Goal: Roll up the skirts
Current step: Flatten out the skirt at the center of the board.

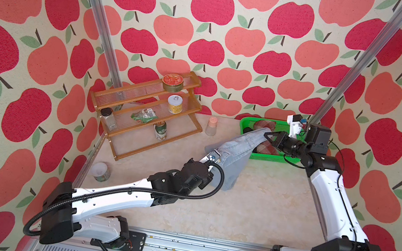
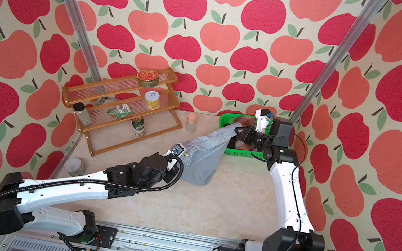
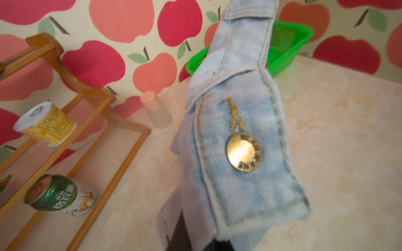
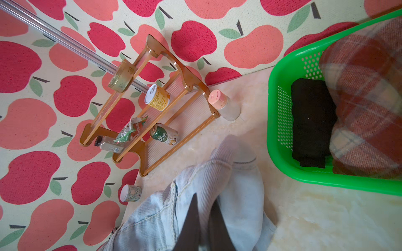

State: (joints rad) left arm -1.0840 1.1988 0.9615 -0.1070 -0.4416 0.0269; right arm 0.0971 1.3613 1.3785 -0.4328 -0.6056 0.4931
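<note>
Closest to your left wrist lens hung the denim skirt (image 3: 239,184). Its waistband tab and brass button (image 3: 243,153) filled the middle of that view and blocked nearly all of the left gripper (image 1: 212,157). You could see only dark slivers of its fingers (image 3: 180,236) at the frame's edge, pressed onto the waistband beside the button; the tips themselves were buried in cloth. The right gripper (image 1: 266,135) pinched the skirt's opposite end. In the right wrist view its two fingers (image 4: 190,228) sat tight together with denim bunched around them. In both top views the skirt stretched between the two grippers, lifted above the table (image 1: 262,212), with its lower part sagging toward the surface. Whether the hem touched down you could not tell. Behind it, the green basket (image 1: 266,158) at the table's far right corner was partly covered by denim and by the right arm. The plaid skirt (image 4: 365,97) lay inside it, blurred and cut off by the frame. The black skirt (image 4: 311,121) sat folded beside it, touching.
</note>
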